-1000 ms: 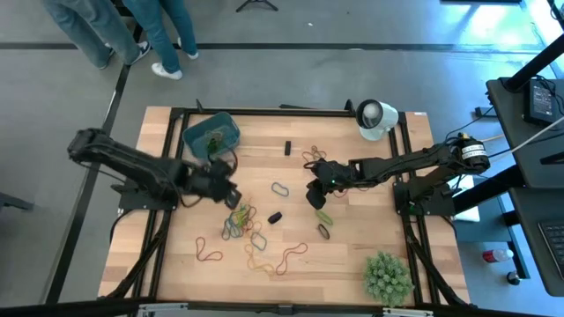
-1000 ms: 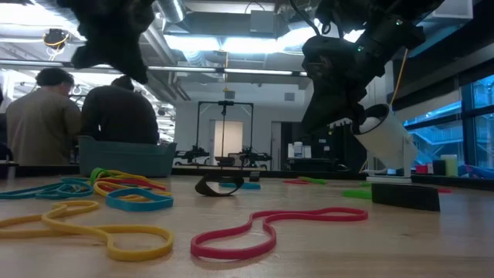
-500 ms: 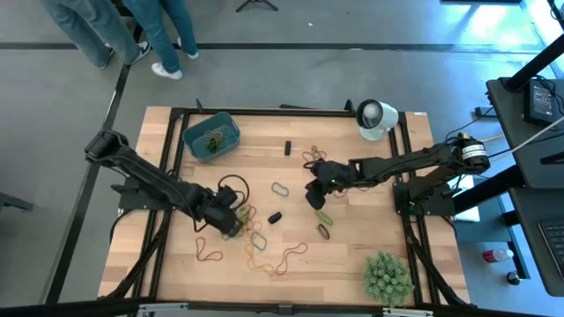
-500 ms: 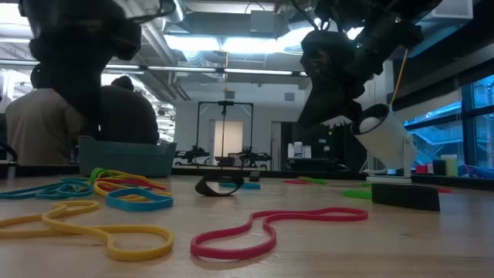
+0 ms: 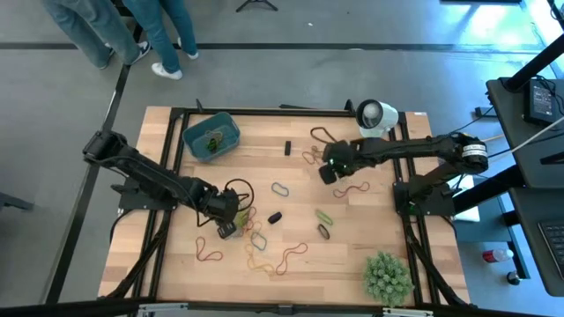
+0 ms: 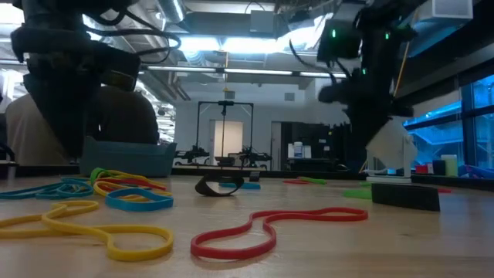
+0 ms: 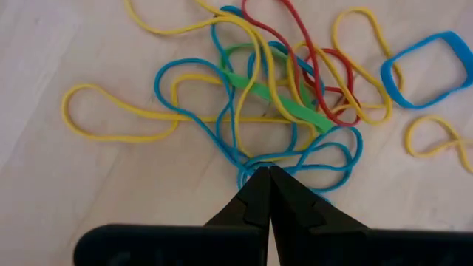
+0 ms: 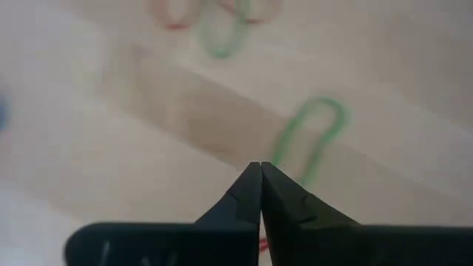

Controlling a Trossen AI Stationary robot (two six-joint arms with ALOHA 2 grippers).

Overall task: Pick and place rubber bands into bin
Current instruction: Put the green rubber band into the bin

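The left pincer (image 7: 264,174), fingers pressed together, hovers above a tangle of rubber bands (image 7: 281,96) near the worktop's (image 5: 291,180) middle, holding none visibly. The bin (image 5: 211,136) sits at the far left corner. Right of centre, the right pincer (image 8: 259,171) hangs fully closed and empty above a green band (image 8: 309,137).

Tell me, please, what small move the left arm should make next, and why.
Probably open the fingers and go down to the tangle, as nothing is caught yet. The left gripper is shut with its tips above a thin blue rubber band in the tangled pile, which lies unpinched on the table. The bin lies apart, toward the far edge. The right gripper, also shut, is elsewhere.
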